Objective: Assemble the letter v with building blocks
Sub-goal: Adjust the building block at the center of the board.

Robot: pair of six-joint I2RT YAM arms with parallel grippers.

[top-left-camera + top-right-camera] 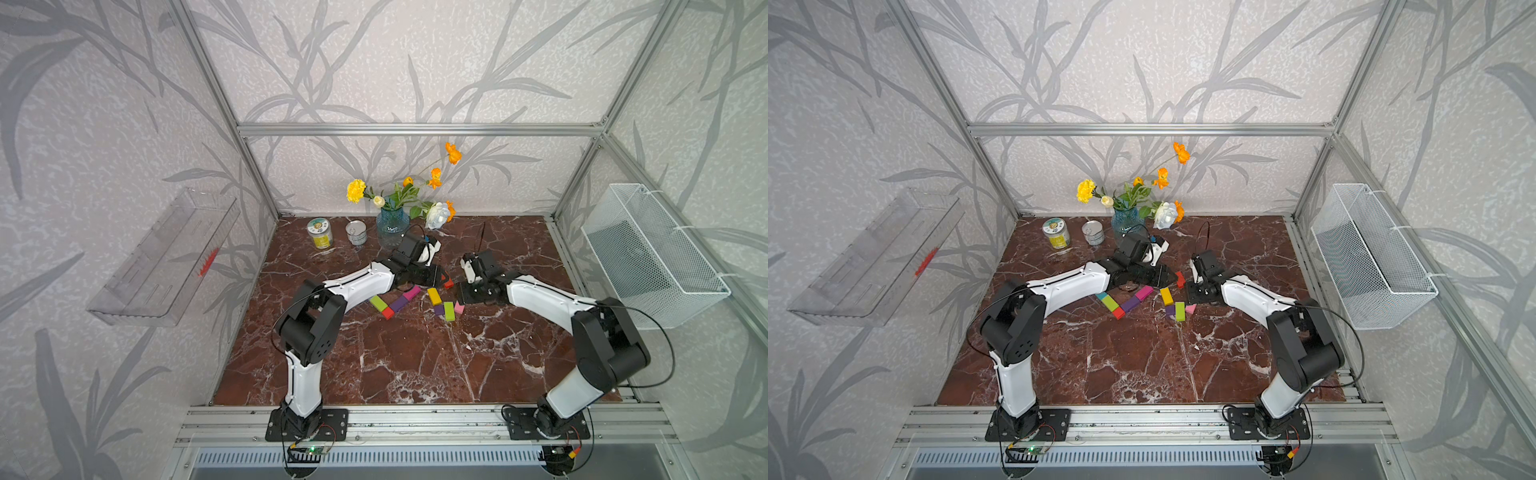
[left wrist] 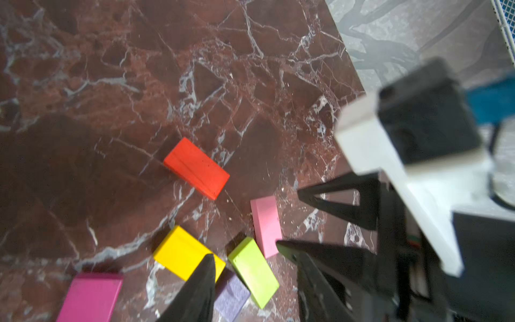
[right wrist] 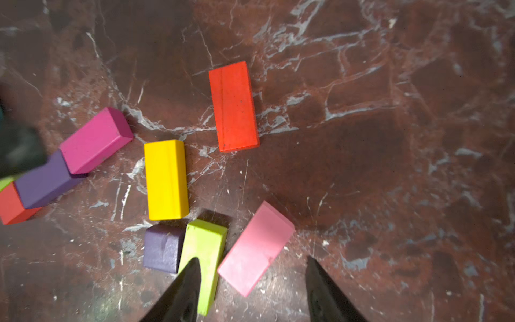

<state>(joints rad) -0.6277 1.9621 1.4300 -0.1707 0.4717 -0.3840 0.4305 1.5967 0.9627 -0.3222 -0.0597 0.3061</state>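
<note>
White-shelled arms point(image 1: 357, 286), black joints point(image 1: 311, 328), looping black cables point(image 1: 669, 353), black baseplates point(image 1: 336, 422).

You are looking at a glossy, marble-veined tabletop point(image 1: 415, 365), smooth matt painted blocks point(image 3: 166, 179), the red block point(image 3: 234, 106) showing a faint groove, a shiny metal can point(image 1: 356, 232), a blue glass vase point(image 1: 390, 230), a white wire-mesh basket point(image 1: 656, 257), a clear plastic tray point(image 1: 166, 257), a brushed metal frame point(image 1: 415, 129).

2 arms stretched inward, low; left claw point(image 2: 255, 258) and right claw point(image 3: 252, 259) parted.
</note>
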